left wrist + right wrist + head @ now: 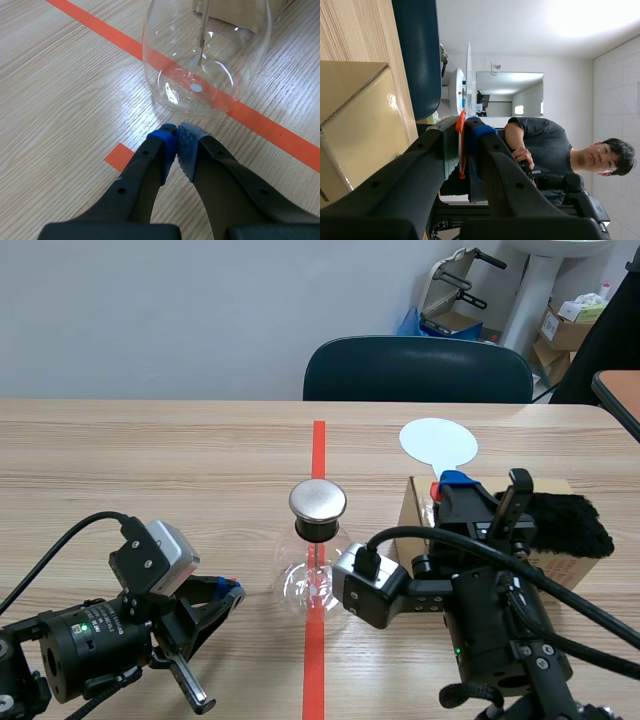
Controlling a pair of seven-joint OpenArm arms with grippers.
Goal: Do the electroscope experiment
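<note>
Mid-table on the tape line: electroscope (pixel 316 560) standing, nothing touching it; task looks early.

R gripper (pixel 455 480) is clamped on the handle of a white disc (pixel 438 443), held flat above the cardboard box (pixel 560 568) & black fur (pixel 565 523), well apart from the metal cap (pixel 318 501). L gripper (pixel 176 131) has pads pressed together on nothing, low on the table just beside the glass bulb. Judged: disc pickup done. Whether it's been rubbed on the fur can't be told. Left to do: bring disc to cap, check foil strip (pixel 202 40) for movement.
</note>
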